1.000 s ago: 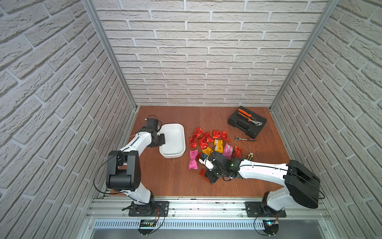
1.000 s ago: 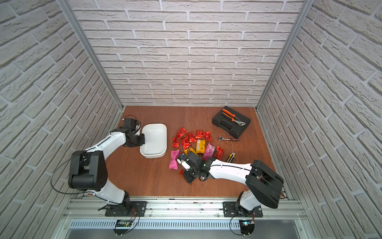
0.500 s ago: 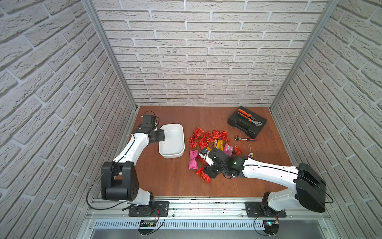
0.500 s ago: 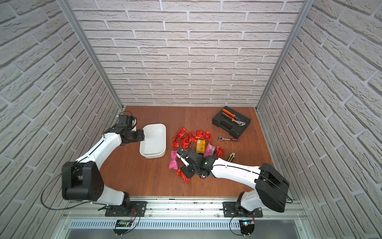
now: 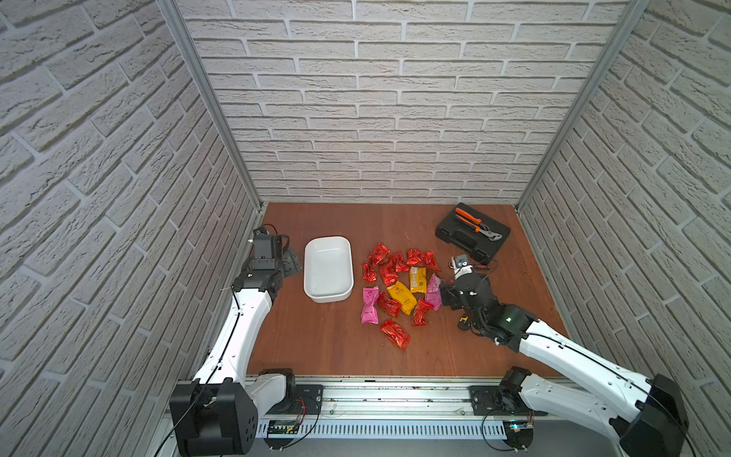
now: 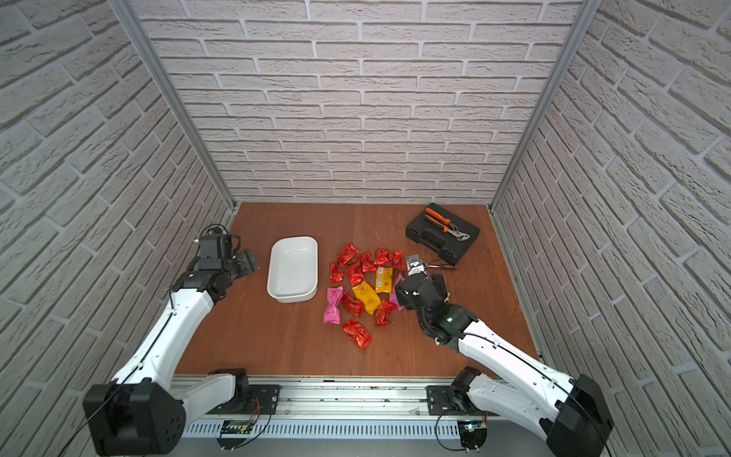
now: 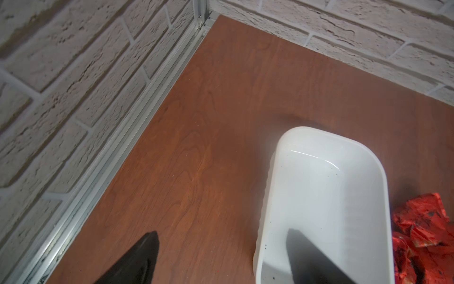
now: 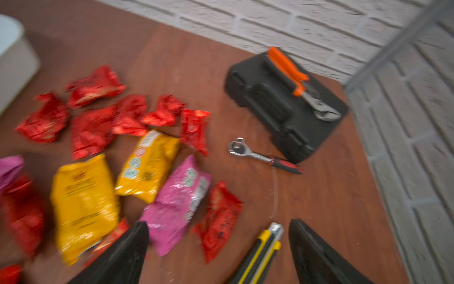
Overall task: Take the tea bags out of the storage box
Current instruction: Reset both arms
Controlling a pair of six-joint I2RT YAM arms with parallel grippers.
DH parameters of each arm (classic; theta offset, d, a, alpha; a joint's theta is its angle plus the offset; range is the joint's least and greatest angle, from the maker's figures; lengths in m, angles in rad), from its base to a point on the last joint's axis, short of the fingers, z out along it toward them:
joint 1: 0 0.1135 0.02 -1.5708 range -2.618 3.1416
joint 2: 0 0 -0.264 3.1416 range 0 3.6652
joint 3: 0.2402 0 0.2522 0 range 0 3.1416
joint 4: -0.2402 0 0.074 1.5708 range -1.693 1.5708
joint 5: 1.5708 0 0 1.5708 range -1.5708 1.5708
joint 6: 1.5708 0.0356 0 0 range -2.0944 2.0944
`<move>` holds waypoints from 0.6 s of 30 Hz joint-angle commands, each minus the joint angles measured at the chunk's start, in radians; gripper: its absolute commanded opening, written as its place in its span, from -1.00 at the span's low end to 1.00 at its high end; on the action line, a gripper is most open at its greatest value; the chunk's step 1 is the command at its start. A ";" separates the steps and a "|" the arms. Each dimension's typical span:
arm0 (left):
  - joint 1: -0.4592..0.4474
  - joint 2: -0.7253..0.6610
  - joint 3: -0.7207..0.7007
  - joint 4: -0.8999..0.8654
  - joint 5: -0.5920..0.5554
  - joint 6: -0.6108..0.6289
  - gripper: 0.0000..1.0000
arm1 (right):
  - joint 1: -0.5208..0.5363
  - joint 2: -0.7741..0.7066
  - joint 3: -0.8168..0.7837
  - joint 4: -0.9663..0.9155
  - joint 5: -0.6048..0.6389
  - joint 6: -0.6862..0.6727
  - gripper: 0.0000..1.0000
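white plastic box (image 5: 328,269) sits empty just beside the left gripper (image 5: 293,263), which has let go and stands open. the right gripper (image 8: 218,222), open too, has backed off the tea bags (image 5: 401,296) lying just ahead on the worktop (image 5: 316,348). unloading looks finished.

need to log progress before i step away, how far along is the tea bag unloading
Done: the storage box looks empty in both top views, and the tea bags lie spread on the table beside it. In hand: nothing; the left gripper and right gripper are both open and empty. Left: no bag shows in the box, so the job looks finished.
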 commanded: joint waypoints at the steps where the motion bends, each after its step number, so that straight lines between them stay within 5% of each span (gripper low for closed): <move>1: 0.013 -0.024 -0.033 0.080 -0.068 0.009 0.97 | -0.144 -0.031 -0.044 0.081 0.097 0.020 1.00; 9: 0.053 -0.096 -0.279 0.410 -0.067 0.078 0.97 | -0.390 0.111 -0.143 0.358 0.035 -0.078 0.96; 18: 0.057 -0.039 -0.445 0.742 -0.060 0.261 0.97 | -0.471 0.334 -0.221 0.796 -0.183 -0.202 0.96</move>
